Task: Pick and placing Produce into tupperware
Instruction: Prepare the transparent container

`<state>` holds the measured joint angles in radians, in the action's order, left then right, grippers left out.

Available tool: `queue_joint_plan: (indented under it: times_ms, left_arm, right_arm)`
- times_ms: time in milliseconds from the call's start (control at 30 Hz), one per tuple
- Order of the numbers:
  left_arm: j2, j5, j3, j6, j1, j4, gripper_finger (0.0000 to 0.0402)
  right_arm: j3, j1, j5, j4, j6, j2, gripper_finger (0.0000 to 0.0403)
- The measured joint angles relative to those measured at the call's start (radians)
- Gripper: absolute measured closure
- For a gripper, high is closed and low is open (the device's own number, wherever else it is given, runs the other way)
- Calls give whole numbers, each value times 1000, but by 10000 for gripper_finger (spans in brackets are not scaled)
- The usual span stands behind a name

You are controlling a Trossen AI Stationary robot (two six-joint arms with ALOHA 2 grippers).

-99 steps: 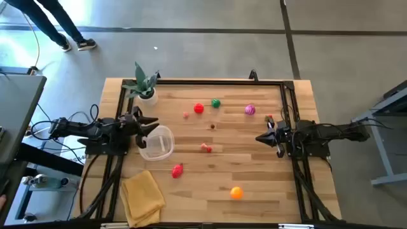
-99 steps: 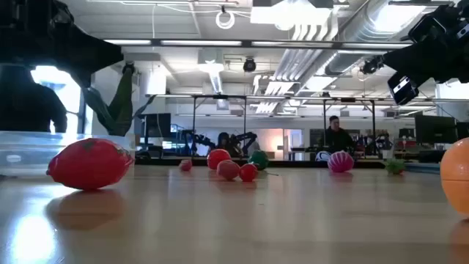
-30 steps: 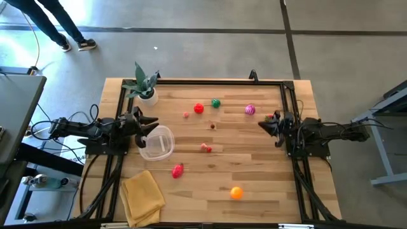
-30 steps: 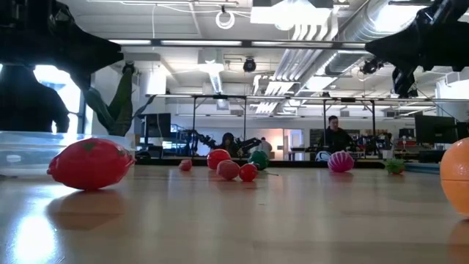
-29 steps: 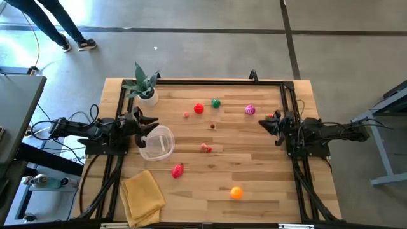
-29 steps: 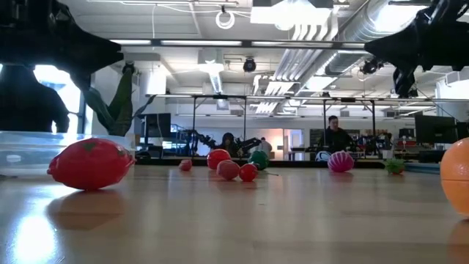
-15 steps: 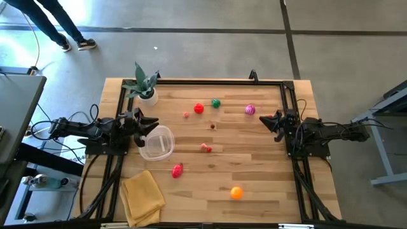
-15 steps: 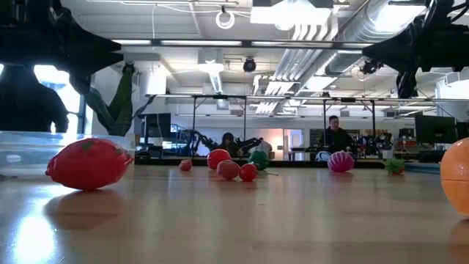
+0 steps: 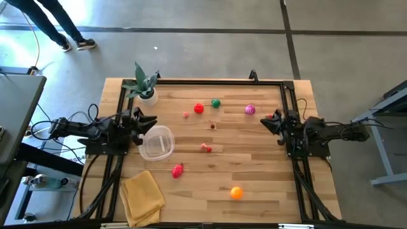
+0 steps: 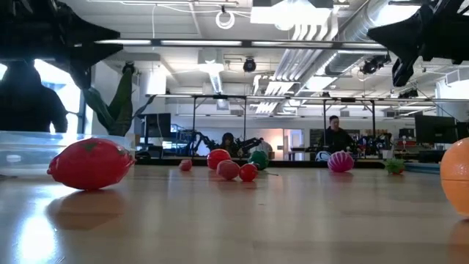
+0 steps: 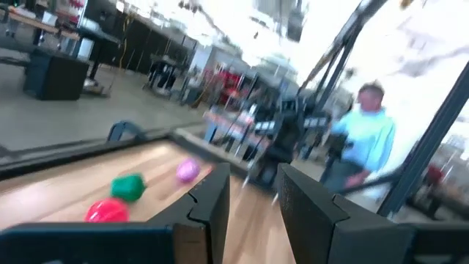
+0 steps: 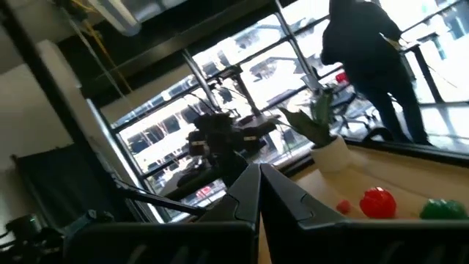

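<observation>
The wooden tabletop [image 9: 254, 165] carries the scattered toy produce and a clear round tub [image 9: 156, 142], which sits near the left edge, about midway along it. The tub looks empty.

The left gripper [image 9: 149, 121] hangs just beside the tub's far rim, at the left edge of the tabletop. In the left wrist view its fingers [image 11: 212, 202] stand slightly apart with nothing between them, so it is released.

The right gripper [image 9: 263, 122] hovers near the right edge, its fingers pressed together in the right wrist view [image 12: 258, 192], clenched on nothing. It is near the pink ball [image 9: 249, 110].

Toward the far edge lie a red ball [image 9: 199, 108] and a green piece [image 9: 216, 103], just beside each other, with a small pink bit [image 9: 186, 115] close by on the left. Near the middle rest a tiny dark piece [image 9: 213, 126] and a small red piece [image 9: 206, 148]. A larger red fruit [image 9: 177, 170] lies closer to the near edge, not far from the tub, and an orange ball [image 9: 236, 191] sits near the near edge.

A potted plant [image 9: 144, 85] stands at the far left corner, and a folded yellow cloth [image 9: 143, 196] lies at the near left corner. A person's legs [image 9: 48, 22] show on the floor beyond the table.
</observation>
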<state>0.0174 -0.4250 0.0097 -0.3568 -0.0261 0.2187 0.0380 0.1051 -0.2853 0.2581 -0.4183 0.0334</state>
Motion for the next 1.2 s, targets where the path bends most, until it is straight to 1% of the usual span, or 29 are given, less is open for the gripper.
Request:
queue_joint_plan:
  times_ms: [67,200,267,333,433,500,567,633,700,767,833,967,1100,1200]
  left_arm:
    - [0,38,0,18,0,72,295]
    - [0,217,0,135,0,228,295]
    - [0,249,5,151,0,253,295]
    - [0,246,27,150,0,217,295]
    - [0,232,75,153,0,82,295]
    - [0,231,111,173,0,9,295]
    - [0,222,153,192,0,-78,295]
    - [0,176,191,176,0,-185,295]
    - [0,134,227,138,0,-299,295]
    - [9,108,252,94,0,-395,296]
    - [25,102,265,49,0,-470,296]
    - [108,140,282,8,0,-500,296]
    - [251,140,316,-7,0,-510,296]
    - [390,134,374,-21,0,-547,296]
  right_arm:
    - [0,0,36,46,39,0,402]
    - [0,0,98,163,112,0,402]
    - [23,0,111,162,137,0,402]
    - [83,0,115,76,153,0,402]
    - [219,0,103,-161,186,10,402]
    - [323,0,72,-325,212,32,402]
    - [427,0,11,-480,210,67,402]
    - [514,0,-60,-645,156,112,402]
    - [584,0,-106,-788,85,166,402]
    - [637,0,-111,-900,21,219,402]
    - [669,0,-97,-974,-33,276,402]
    - [701,0,-72,-1062,-105,387,402]
    - [708,-1,-71,-1126,-163,483,402]
    - [709,-1,-70,-1160,-201,537,402]
